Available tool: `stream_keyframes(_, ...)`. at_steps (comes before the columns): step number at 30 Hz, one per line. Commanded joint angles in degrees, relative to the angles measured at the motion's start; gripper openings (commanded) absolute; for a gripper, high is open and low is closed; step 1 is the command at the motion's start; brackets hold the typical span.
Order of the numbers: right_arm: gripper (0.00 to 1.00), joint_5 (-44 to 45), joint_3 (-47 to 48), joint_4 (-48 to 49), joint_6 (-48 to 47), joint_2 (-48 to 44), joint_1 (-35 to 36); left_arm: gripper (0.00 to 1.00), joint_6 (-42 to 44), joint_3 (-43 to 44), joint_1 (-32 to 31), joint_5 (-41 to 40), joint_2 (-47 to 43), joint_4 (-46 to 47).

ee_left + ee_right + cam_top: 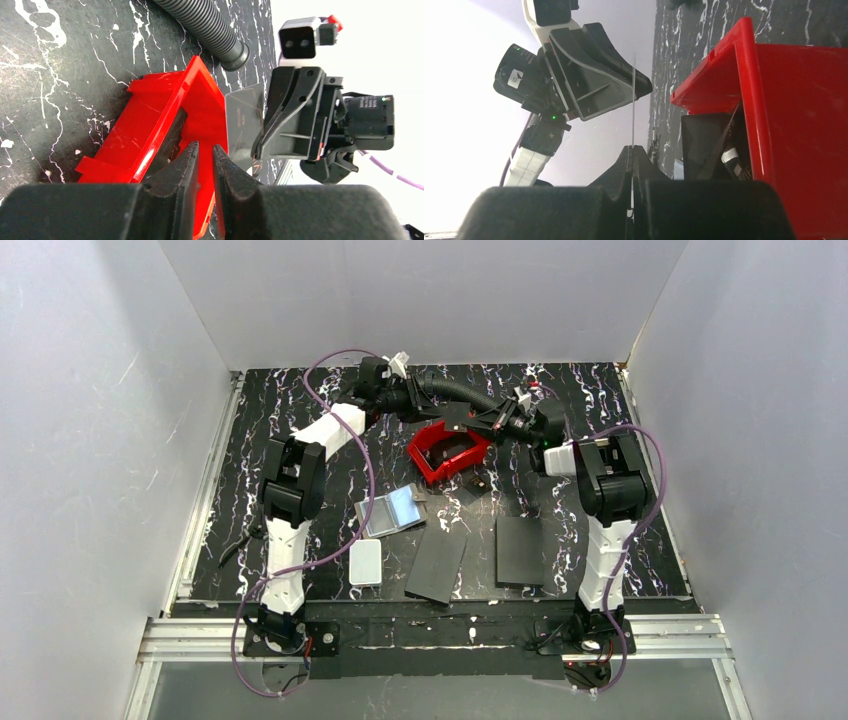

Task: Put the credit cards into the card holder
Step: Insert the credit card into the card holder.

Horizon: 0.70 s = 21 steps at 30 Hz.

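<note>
The right claw (pixel 633 150) is pressed shut on one credit card (pixel 243 120), pinching it by one end. The card is held up in the air above the red tray (pixel 150 115), over the tray's far rim. In the right wrist view it shows only as a hairline standing up from the fingertips. The left claw (pixel 206 155) hangs over the tray, facing the right one, with its jaws a narrow slit apart and nothing between them.

The card holder (pixel 393 510) lies open on the worktop (pixel 260 440) on the near side of the tray, a little apart from it, shiny inner faces up. Dark items sit inside the tray, but it cannot be told whether any are cards.

The card looks very light, thin and smooth. It is probably stiff enough to keep its shape yet springy if bent, and likely to slide out of a weak pinch. The sound hold is across its flat faces near one short edge, leaving the opposite edge free to lead into the holder. The holder is light too and may skid when the card pushes against it.
</note>
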Motion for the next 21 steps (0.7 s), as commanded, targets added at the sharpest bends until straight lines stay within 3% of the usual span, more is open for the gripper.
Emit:
stream_keyframes(1, 0.01, 0.5, -0.6, -5.3, -7.3, -6.2, -1.7, 0.17, 2.2, -0.5, -0.4, 0.6, 0.0, -2.5)
stream_keyframes(7, 0.01, 0.2, 1.9, -24.4, -22.2, -11.0, -2.2, 0.37, 5.4, -0.5, -0.3, -0.6, -4.1, -8.1)
stream_keyframes(14, 0.01, 2.8, 6.8, -49.8, -41.1, -17.4, -2.2, 0.51, 11.4, -1.4, 1.3, -1.7, -12.2, -20.4)
stream_keyframes(16, 0.01, 4.2, 7.5, -55.9, -46.3, -19.7, -1.8, 0.55, 12.6, -4.3, 2.5, -1.9, -16.6, -22.7)
stream_keyframes(18, 0.01, 5.4, 7.9, -62.6, -51.3, -22.1, -0.9, 0.70, 13.7, -8.7, 3.7, -1.7, -22.5, -24.2)
stream_keyframes(21, 0.01, 6.9, 7.3, -69.2, -55.7, -25.8, 1.5, 0.72, 14.7, -18.0, 5.4, 0.9, -30.8, -25.5)
